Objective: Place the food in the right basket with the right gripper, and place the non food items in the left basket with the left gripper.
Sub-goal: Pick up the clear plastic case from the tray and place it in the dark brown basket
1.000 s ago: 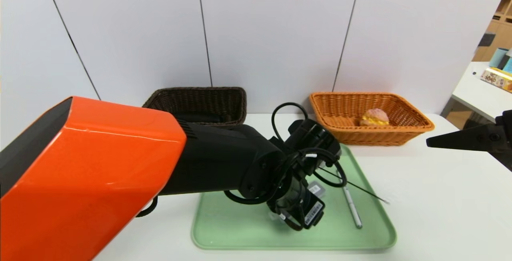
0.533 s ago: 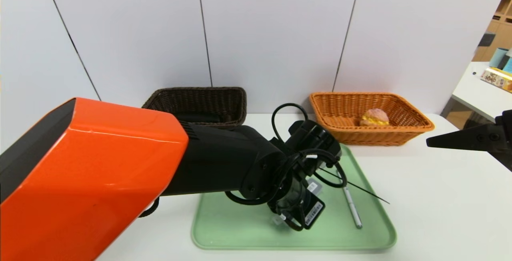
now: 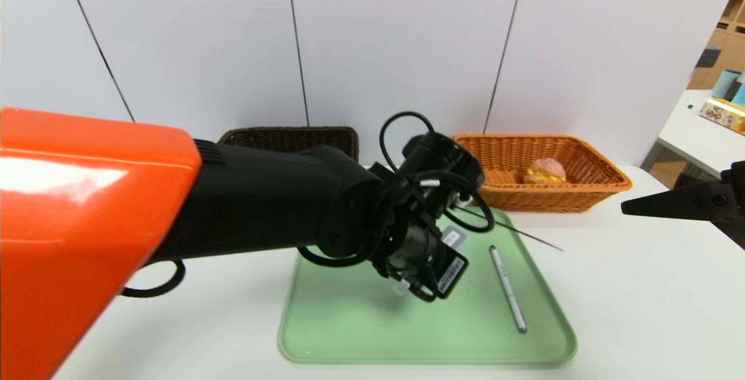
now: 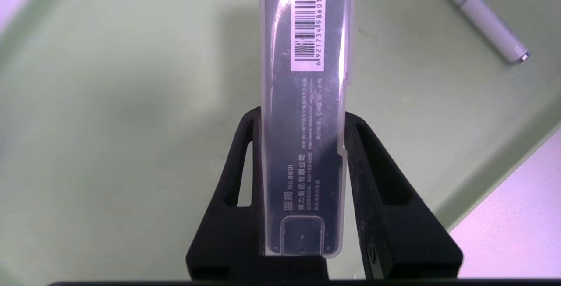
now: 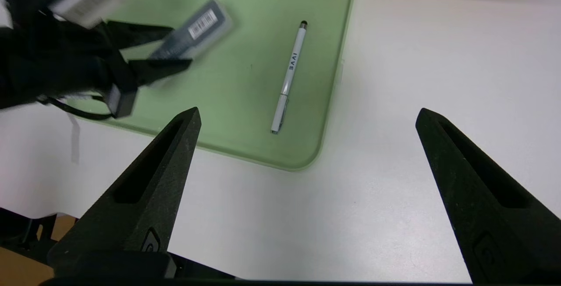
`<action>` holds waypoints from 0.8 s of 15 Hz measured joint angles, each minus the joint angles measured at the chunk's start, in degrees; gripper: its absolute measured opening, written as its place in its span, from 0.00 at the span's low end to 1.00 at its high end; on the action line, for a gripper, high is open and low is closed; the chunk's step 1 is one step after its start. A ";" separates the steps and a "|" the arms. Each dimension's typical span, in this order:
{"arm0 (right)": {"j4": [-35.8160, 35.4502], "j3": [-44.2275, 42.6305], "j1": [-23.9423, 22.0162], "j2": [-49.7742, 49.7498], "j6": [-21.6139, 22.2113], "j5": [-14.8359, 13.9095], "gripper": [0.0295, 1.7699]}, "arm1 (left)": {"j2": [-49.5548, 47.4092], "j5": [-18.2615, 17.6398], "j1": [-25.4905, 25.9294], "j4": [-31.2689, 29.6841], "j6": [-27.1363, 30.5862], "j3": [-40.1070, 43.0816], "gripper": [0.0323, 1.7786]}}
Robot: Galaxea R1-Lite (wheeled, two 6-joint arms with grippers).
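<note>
While its two black fingers [image 4: 372, 181] pressed against the long edges of the plastic case [image 4: 304, 115], the left gripper [image 4: 302, 124] held that flat translucent grey box clear of the green tray [image 3: 349, 333], over the tray's middle. The case ran straight out between the fingers, its barcode label at the far end and a block of printed text nearer the grip. In the head view the gripper sat behind looping black cables, its black arm running back to a big orange shell [image 3: 75, 217] that filled the near left.

Just beside the held case, the white-silver pen [image 3: 508, 288] lay flat on the tray's right part, apart from the gripper and roughly parallel to the tray's right rim. The tray rested on a white table [image 3: 640, 310].

Behind the tray, the dark brown basket [image 3: 291, 137] stood at the back left, mostly hidden by the arm, so its contents could not be made out. The orange basket [image 3: 605, 179] stood at the back right with the bun [image 3: 545, 170] inside it.

The right gripper [image 5: 307, 115] hung over bare table to the right of the tray, its pointed fingers spread wide with nothing between them.
</note>
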 joint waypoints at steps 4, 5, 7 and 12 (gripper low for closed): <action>-0.01 0.05 0.00 -0.11 0.01 0.13 0.96 | -6.52 -0.18 4.27 2.95 3.68 -4.06 0.31; -0.01 0.07 0.00 -0.11 0.00 0.18 0.96 | -8.16 -0.22 5.67 4.46 5.41 -5.53 0.31; 0.00 0.07 0.00 -0.11 -0.10 0.43 0.96 | -10.17 -0.41 9.37 8.29 9.02 -8.30 0.31; -0.11 0.00 0.00 -0.06 -0.18 0.52 0.96 | -11.85 -7.68 22.99 13.57 20.02 -13.53 0.31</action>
